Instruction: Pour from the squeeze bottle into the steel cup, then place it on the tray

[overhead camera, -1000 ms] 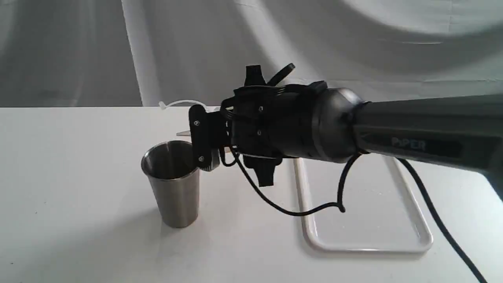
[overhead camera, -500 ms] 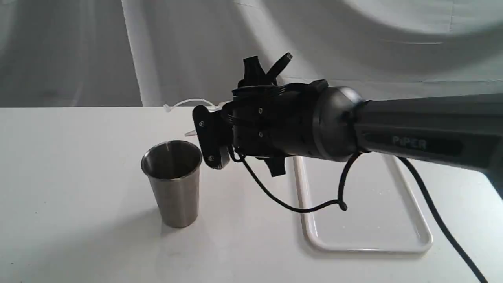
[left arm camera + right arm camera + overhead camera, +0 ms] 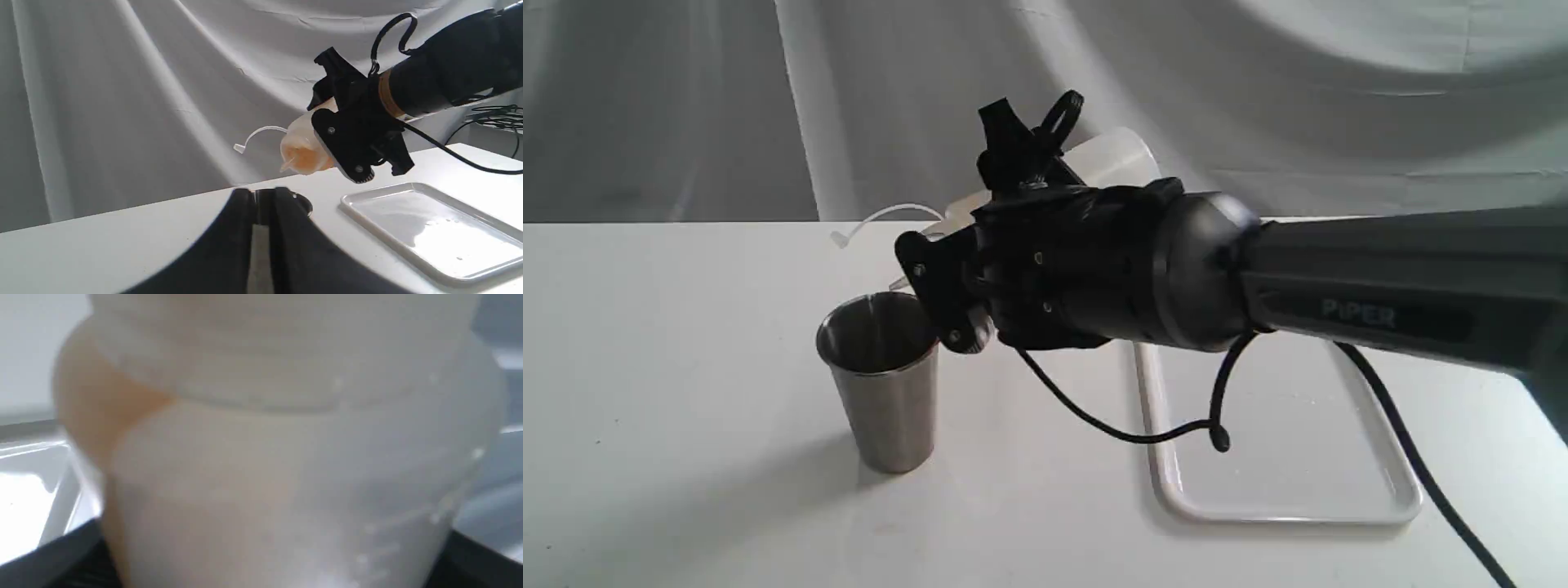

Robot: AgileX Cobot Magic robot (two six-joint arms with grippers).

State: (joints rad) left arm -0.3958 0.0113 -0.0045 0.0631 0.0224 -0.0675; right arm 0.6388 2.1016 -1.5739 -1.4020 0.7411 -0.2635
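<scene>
tilting over toward the steel cup (image 3: 882,376), the squeeze bottle (image 3: 302,151) hangs in the air with its nozzle aimed down and its base raised. the amber liquid has pooled at the neck end. i can't see any stream leaving the tip. from the exterior view the nozzle sits just by the cup's far rim, hardly over the dark inside. the thin cap strap (image 3: 253,136) arcs out beyond it.

the right gripper (image 3: 322,143) has its jaws clamped across the bottle's body, and the near finger hangs close above the cup's rim. the cup stands upright on the white table (image 3: 686,490) with nothing steadying it. the left gripper (image 3: 261,212) hangs in the air, its jaws drawn together with only a thin slit between them and nothing in it. the tray (image 3: 1290,516) lies empty off to the right, well apart from the cup.

my worry is the aim. if the nozzle is as near the rim as it looks, a squirt could run down the outside or land on the table. a soft bottle gripped that hard might also spurt suddenly. and if the arm dips further, that near finger could tip the loose cup.
</scene>
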